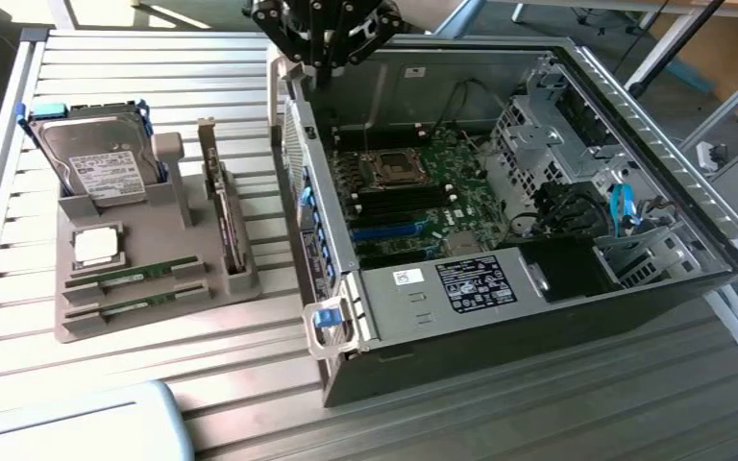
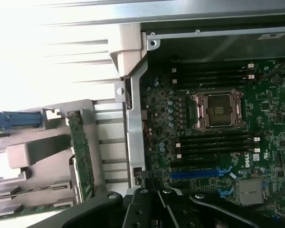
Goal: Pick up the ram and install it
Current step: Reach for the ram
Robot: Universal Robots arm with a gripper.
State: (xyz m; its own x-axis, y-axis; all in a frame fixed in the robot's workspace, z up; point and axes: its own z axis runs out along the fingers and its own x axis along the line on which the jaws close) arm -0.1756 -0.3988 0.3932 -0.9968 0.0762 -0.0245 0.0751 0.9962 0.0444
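Slatted table [image 1: 100,62], pincer [image 1: 324,63] top-cropped above case [image 1: 575,317]

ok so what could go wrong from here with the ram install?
1. The two ram sticks lie side by side in the grey holder, near the upright expansion card; the pincer, shut and empty above the case wall, could catch a neighbour.
2. That wall stands between holder and motherboard; a low carry may strike it.
3. The memory slots flank the processor socket; a skewed descent could hit it.

Bright daylight, slatted table [image 2: 42,57] glaring white (wrist view), computer case [image 1: 536,346] interior dim
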